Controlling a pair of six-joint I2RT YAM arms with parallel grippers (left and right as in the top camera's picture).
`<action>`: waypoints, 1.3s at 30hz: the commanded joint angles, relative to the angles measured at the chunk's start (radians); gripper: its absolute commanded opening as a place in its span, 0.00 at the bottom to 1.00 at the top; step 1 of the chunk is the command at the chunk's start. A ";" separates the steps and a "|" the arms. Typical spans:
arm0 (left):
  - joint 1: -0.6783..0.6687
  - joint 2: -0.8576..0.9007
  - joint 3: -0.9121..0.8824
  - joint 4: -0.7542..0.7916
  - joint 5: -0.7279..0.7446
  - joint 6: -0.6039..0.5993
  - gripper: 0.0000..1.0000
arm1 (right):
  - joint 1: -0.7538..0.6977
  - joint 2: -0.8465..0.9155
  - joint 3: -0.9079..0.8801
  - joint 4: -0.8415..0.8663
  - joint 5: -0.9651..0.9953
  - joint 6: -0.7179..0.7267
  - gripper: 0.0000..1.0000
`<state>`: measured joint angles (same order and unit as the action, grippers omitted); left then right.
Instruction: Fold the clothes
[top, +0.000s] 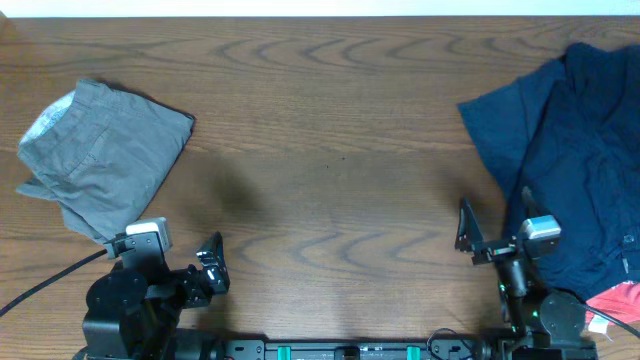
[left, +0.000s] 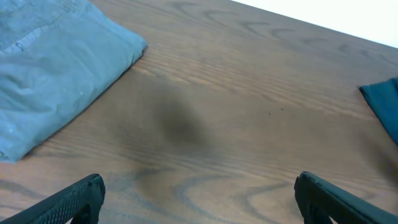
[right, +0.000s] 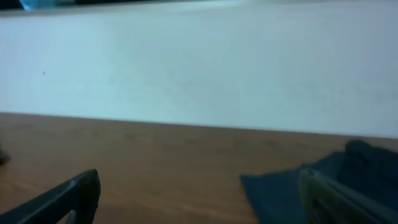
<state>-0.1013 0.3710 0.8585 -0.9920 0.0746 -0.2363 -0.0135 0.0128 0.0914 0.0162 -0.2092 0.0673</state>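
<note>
Overhead: wood-grain bench (top: 330, 150) fills the frame, its middle bare. Biggest item is the navy garment (top: 570, 170), heaped at the bench's right end, rumpled, unfolded, and running off the right side of the frame, so its full outline can't be read. Grey shorts (top: 100, 160) sit at the bench's left end toward the far edge, lying as a compact flat bundle with the pale waistband lining (top: 45, 125) showing at the bench's outer left side. They look folded to me, though I can't count layers from here. Both arms sit at the bench's near edge. Left gripper (top: 212, 265) is over bare bench at near left, its fingers (left: 68, 202) spread wide with nothing between them. The left wrist view confirms bare wood in the gap, with the shorts off toward the bench's left end. Right gripper (top: 466, 232) is at near right, fingers (right: 62, 199) also wide apart and empty, with the navy hem toward the bench's right end. Small red-and-white scrap (top: 620, 300) at the bench's near-right corner: can't identify it. My read: shorts done, navy piece is the step in hand and not yet started. Next move likely needs the right arm to pinch a navy edge, drag it to the bench's middle, spread it flat with both arms, then fold.
</note>
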 joint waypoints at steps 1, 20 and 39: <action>-0.001 -0.002 -0.002 -0.002 -0.008 -0.009 0.98 | 0.014 -0.008 -0.080 0.078 0.006 -0.040 0.99; -0.001 -0.002 -0.002 -0.002 -0.008 -0.008 0.98 | 0.014 -0.007 -0.086 -0.073 0.021 -0.172 0.99; -0.001 -0.002 -0.002 -0.002 -0.008 -0.008 0.98 | 0.014 -0.007 -0.086 -0.073 0.021 -0.172 0.99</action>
<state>-0.1013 0.3710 0.8585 -0.9920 0.0746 -0.2367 -0.0135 0.0116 0.0071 -0.0528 -0.1902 -0.0887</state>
